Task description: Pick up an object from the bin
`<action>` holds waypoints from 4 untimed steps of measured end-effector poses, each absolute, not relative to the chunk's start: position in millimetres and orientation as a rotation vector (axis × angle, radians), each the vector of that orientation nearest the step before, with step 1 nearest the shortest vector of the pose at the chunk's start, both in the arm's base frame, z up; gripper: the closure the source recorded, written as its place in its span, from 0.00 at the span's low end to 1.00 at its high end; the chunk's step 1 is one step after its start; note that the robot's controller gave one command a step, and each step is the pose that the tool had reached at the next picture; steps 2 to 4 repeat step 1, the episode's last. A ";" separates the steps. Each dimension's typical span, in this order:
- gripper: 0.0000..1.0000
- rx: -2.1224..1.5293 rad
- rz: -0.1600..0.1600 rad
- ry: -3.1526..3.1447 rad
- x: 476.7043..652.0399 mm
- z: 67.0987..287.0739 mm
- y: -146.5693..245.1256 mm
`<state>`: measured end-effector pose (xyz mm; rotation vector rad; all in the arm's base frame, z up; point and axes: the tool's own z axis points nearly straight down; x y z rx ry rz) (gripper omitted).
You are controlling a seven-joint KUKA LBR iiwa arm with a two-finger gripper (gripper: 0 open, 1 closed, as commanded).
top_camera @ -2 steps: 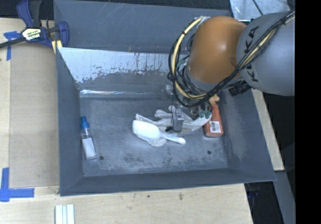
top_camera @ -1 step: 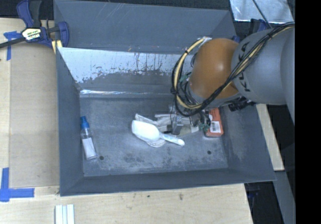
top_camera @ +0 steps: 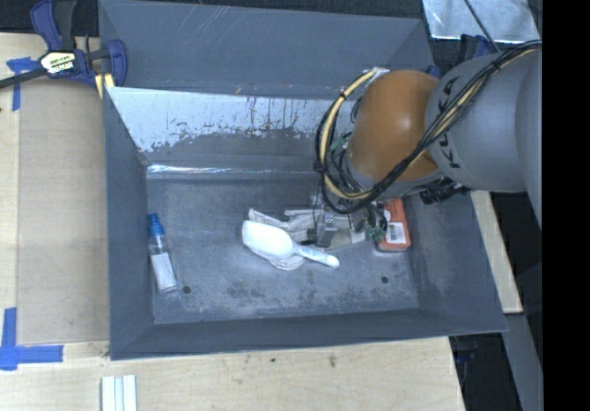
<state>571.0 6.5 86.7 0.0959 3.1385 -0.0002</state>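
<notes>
Arm's end effector (top_camera: 323, 227), grip unclear, beside white scoop (top_camera: 275, 241) mid-floor; bin walls (top_camera: 129, 216) well apart.

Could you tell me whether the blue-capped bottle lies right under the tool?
No, the bottle lies by the bin's left wall, apart from the tool.

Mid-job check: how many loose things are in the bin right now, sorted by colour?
White: 1, a scoop-like plastic piece in the middle, next to the gripper.
Clear with a blue cap: 1, a small bottle lying at the left.
Orange-red: 1, a flat item at the right, partly hidden.
Clear: 1, a crumpled plastic-wrapped item under the scoop.
Total: at least 4.
</notes>
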 end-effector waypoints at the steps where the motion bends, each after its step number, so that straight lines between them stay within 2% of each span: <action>1: 1.00 0.144 0.000 3.138 588.8 287.1 -14.5; 4: 1.00 0.144 0.000 3.138 588.8 287.1 -14.5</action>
